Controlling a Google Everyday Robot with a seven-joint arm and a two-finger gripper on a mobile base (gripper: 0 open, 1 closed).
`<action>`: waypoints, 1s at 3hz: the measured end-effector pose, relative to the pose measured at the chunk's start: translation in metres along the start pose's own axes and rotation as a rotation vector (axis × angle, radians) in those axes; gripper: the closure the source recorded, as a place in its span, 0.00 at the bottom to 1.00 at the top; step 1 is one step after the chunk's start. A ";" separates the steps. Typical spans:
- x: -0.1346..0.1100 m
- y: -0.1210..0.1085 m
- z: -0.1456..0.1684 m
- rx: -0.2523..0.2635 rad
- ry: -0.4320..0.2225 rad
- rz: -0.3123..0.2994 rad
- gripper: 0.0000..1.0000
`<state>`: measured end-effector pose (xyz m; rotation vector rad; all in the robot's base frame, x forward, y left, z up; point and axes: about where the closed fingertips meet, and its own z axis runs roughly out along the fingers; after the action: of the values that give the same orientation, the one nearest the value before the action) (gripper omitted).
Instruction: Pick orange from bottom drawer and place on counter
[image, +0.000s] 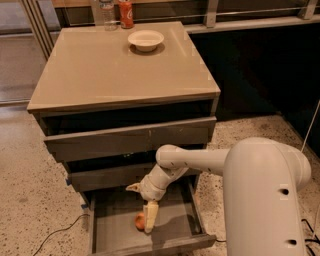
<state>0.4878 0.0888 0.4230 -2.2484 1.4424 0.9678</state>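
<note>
Camera view: the grey cabinet stands in the middle, and its bottom drawer (175, 222) is pulled out toward the near side, showing a flat grey floor. The orange (139, 222) lies on that floor, left of centre and toward the near end. The robot's white arm (200, 161) reaches in from the right and bends down into the drawer. Its cream-coloured hand (149, 218) points downward right against the orange's right side and partly covers it. The hand is spread, not pinching the fruit. On the glossy tan bench (115, 70) above, a white bowl (145, 39) sits near the far edge, with a red can (126, 13) just beyond it to the left.
</note>
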 end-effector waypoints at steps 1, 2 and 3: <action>0.026 -0.004 0.026 -0.026 -0.029 0.038 0.00; 0.022 -0.002 0.027 -0.019 -0.009 0.021 0.00; 0.022 -0.002 0.027 -0.019 -0.009 0.021 0.00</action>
<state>0.4855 0.0900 0.3878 -2.2440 1.4614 1.0004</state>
